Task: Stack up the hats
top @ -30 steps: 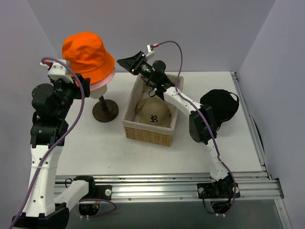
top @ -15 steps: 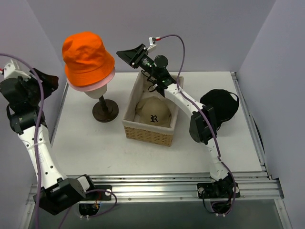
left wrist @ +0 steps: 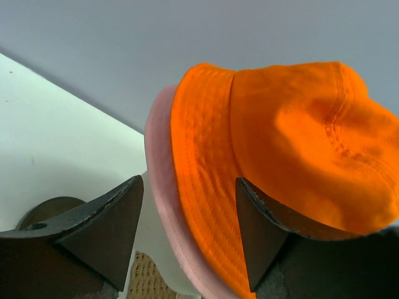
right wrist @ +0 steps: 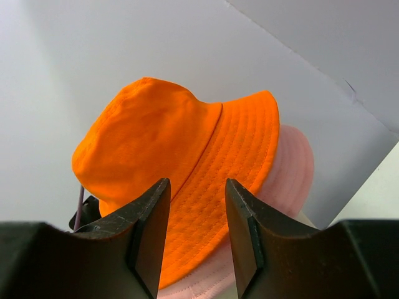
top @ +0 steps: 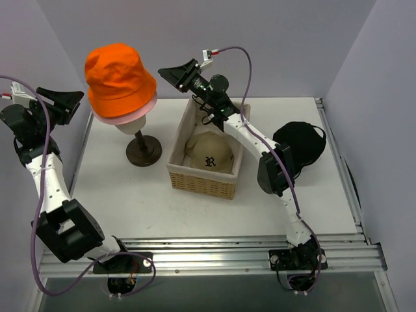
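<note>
The orange bucket hat (top: pixel 118 77) sits on top of the pale pink bucket hat (top: pixel 140 110) on the cream mannequin head at the back left. Both show in the left wrist view (left wrist: pixel 280 149) and the right wrist view (right wrist: pixel 181 162). The tan cap with a dark "R" (top: pixel 208 155) lies in the woven basket (top: pixel 203 182). The black cap (top: pixel 300 144) lies on the table at the right. My left gripper (top: pixel 73 99) is open and empty, just left of the orange hat. My right gripper (top: pixel 170 73) is open and empty, just right of that hat.
The mannequin stand's dark round base (top: pixel 143 152) sits left of the basket. Grey walls close in at the back and both sides. A metal rail (top: pixel 227 250) runs along the table's near edge.
My left arm has swung out from beside the stand to the far left, and its gripper now points at the orange hat. My right gripper has risen slightly.
</note>
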Motion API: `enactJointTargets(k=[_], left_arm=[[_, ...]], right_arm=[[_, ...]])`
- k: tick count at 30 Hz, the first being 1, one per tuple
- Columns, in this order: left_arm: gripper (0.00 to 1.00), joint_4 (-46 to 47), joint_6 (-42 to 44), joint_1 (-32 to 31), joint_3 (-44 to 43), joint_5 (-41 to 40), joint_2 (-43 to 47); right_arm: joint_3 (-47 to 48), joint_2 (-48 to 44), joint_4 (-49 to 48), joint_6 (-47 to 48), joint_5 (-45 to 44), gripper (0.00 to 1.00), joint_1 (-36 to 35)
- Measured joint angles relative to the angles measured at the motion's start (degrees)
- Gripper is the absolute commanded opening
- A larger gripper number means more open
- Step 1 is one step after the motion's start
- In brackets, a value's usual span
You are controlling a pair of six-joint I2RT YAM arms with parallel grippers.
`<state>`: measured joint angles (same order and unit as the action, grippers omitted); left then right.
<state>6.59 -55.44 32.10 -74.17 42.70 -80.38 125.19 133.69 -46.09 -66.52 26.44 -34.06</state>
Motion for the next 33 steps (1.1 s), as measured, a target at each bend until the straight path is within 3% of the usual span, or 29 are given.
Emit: enactJointTargets(k=[19, 26, 31, 33], left_arm=[[0.62, 14.78, -7.69, -4.96, -2.82, 2.34, -11.26], [0.48, 18.34, -9.62, -5.31, -2.82, 2.49, -12.48], [0.26, 20.41, -10.64, -5.31, -2.82, 2.67, -13.22], [0.22, 20.68, -11.08, -5.29, -2.8, 2.71, -13.49]], right_arm=[[1.46, 3.04, -2.01, -1.62, 1.01, 0.36, -0.11], [1.46, 3.06, -2.6, -1.62, 1.03, 0.36, -0.11], [1.9, 3.56, -2.93, -1.62, 1.01, 0.36, -0.2], [2.14, 4.04, -2.99, -1.62, 1.01, 0.36, -0.26]])
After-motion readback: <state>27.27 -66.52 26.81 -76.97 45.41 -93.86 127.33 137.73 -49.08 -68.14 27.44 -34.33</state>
